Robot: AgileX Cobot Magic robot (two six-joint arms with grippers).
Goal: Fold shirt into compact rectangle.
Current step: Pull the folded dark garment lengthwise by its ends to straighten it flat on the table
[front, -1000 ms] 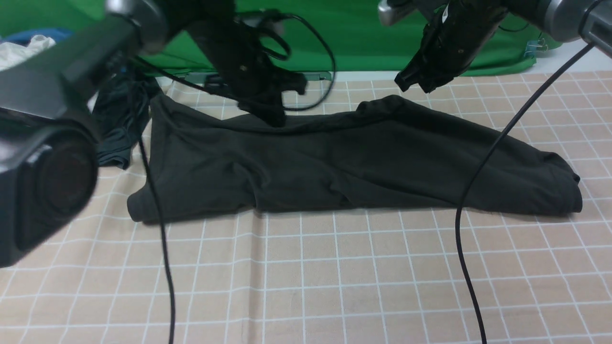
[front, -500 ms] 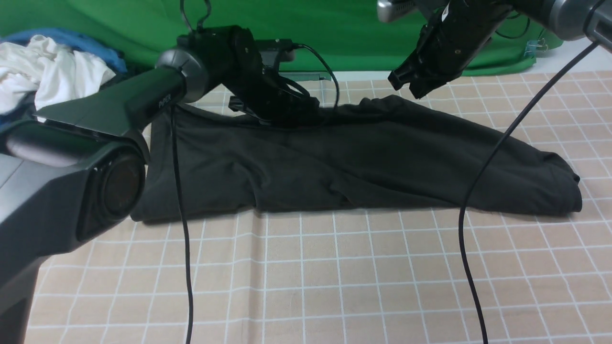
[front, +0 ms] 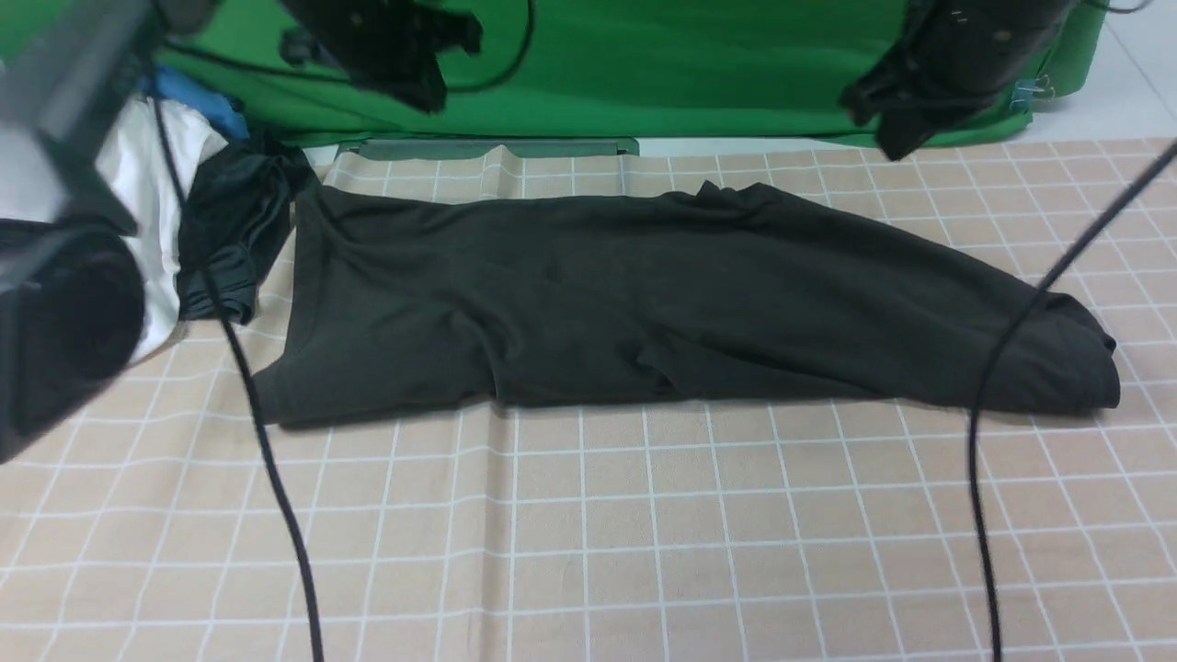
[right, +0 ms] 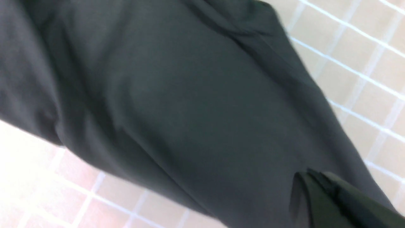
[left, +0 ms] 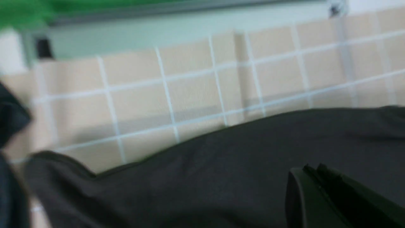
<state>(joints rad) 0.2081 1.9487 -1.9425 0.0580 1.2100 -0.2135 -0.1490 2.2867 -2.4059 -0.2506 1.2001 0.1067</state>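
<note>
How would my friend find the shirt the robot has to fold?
Find the checked tan tablecloth below the green backdrop. The shirt is the long black strip lying flat across it, bigger than the crumpled dark garment at its left end.

Matte black arms, dangling black cables

Black shirt on a beige, white-gridded cloth; green backdrop behind.

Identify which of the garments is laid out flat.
The large black shirt, stretched across the checked cloth; the smaller dark garment is bunched at its left end, the white one heaped beyond.
</note>
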